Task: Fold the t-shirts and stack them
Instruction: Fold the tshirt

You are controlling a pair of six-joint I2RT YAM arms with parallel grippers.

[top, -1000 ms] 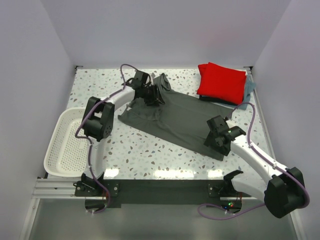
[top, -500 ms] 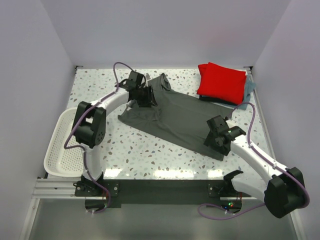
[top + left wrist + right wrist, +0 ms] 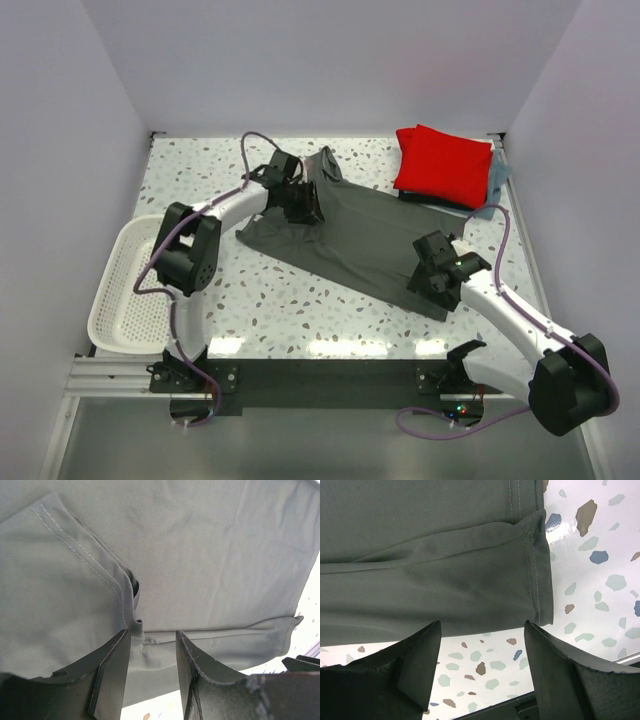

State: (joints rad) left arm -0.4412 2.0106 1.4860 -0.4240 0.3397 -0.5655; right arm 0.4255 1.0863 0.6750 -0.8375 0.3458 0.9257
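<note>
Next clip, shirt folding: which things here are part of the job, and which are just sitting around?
Part of the job:
- dark grey t-shirt, spread on the table
- red t-shirt, folded at the far right
- light blue-grey t-shirt, peeking out beneath the red one

Lying about:
- white basket, at the table's left edge

A robot lab's test cell: plain white walls (image 3: 330,60) box in a speckled bench (image 3: 200,165), with the cabled left arm (image 3: 225,205) and right arm (image 3: 510,310) bolted to a metal rail (image 3: 110,375) along the frame's bottom.
</note>
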